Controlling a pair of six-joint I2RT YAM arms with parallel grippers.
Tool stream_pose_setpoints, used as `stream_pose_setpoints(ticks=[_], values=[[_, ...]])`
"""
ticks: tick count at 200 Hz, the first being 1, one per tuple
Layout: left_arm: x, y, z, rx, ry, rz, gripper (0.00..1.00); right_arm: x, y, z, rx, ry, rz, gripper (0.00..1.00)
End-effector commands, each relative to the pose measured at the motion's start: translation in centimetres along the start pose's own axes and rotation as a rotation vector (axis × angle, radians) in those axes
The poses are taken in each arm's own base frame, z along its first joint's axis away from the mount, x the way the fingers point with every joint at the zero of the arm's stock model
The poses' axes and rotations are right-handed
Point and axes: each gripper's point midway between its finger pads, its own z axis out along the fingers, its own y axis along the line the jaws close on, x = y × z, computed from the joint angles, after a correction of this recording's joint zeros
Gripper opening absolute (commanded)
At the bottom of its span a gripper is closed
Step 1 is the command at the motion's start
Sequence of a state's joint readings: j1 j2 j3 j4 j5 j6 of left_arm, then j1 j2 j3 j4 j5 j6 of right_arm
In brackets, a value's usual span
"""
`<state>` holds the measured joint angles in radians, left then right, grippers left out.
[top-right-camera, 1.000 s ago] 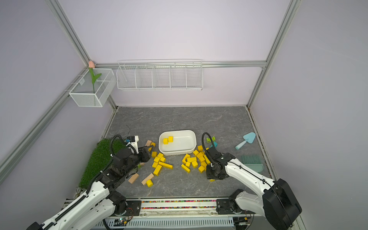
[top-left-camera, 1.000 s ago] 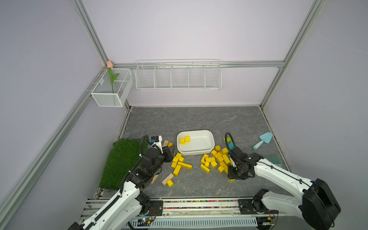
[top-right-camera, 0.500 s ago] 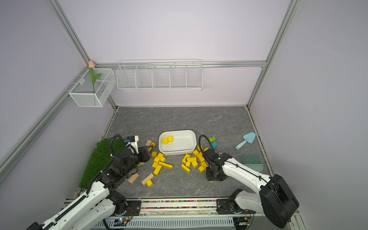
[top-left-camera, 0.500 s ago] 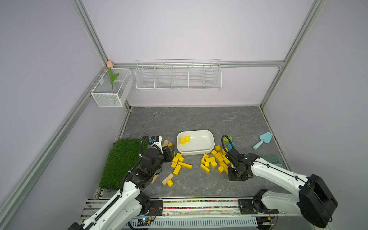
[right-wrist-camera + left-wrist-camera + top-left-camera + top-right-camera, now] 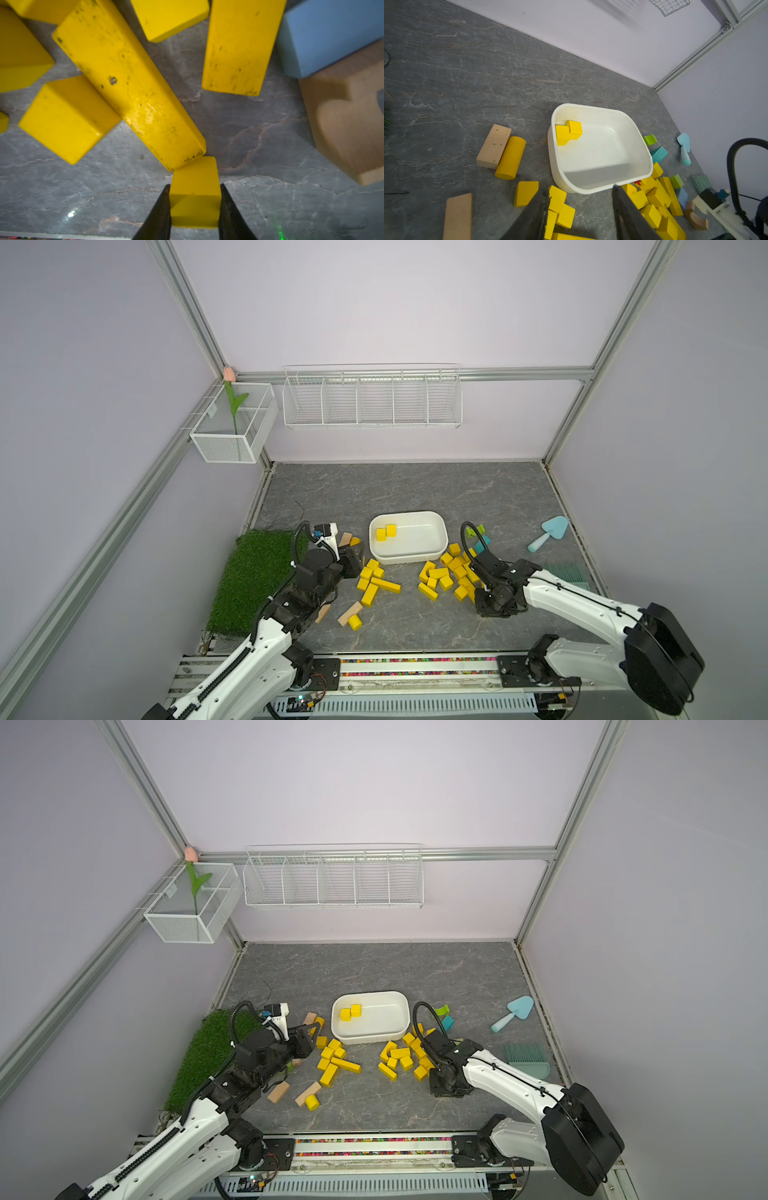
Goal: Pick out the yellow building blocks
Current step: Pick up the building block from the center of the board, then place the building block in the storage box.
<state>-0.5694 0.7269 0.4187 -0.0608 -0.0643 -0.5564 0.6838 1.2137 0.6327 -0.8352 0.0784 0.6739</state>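
Several yellow building blocks lie in two heaps on the grey floor, one left (image 5: 374,580) and one right (image 5: 453,572) of the white tub's (image 5: 441,531) front. Two yellow cubes (image 5: 385,532) sit inside the tub. My right gripper (image 5: 194,186) points down at the near edge of the right heap, shut on a small yellow cube (image 5: 194,174) that still rests on the floor against a long yellow bar (image 5: 128,83). In both top views the arm (image 5: 442,1077) hides that cube. My left gripper (image 5: 581,190) hangs open over the left heap, near the tub's front corner, with nothing between its jaws.
Tan blocks (image 5: 350,612) (image 5: 494,145) lie among the left heap. Beside the right gripper are a blue block (image 5: 332,31) and a tan arch (image 5: 349,116). Green (image 5: 473,529) and teal (image 5: 482,543) blocks, a trowel (image 5: 548,532), a brush (image 5: 567,574) and a grass mat (image 5: 257,576) lie around.
My right gripper has shifted slightly at the near edge of the right heap and its jaws have closed in on the small cube. The left arm has not moved.
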Motion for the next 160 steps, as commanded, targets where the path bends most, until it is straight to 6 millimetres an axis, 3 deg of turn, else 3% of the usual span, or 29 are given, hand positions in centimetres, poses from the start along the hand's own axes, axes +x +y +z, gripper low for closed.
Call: stream_pose_setpoints(ticks=[1,28,64,76,104,134,160], values=[[0.0,1.0,0.0,-0.045,-0.008,-0.021,0.52,-0.3,0.1,-0.9,0.004,-0.019,-0.01,0.27],[-0.1,0.7,-0.2,-0.029,-0.012,-0.016,0.56,-1.5,0.4,-2.6,0.003,-0.074,-0.033,0.26],[-0.3,0.6,-0.3,-0.026,-0.017,-0.015,0.57,-4.8,2.2,-6.9,-0.032,-0.188,-0.09,0.27],[-0.3,0.5,-0.4,-0.025,-0.019,-0.013,0.57,-6.5,3.5,-9.1,-0.068,-0.241,-0.107,0.27],[-0.4,0.9,-0.6,-0.039,-0.025,-0.024,0.57,-9.4,6.2,-12.0,-0.131,-0.31,-0.154,0.26],[-0.1,1.4,-0.4,-0.059,-0.021,-0.033,0.56,-12.0,9.8,-13.4,-0.213,-0.328,-0.208,0.26],[-0.1,1.4,-0.3,-0.061,-0.017,-0.034,0.56,-14.0,12.1,-13.1,-0.243,-0.325,-0.223,0.26]])
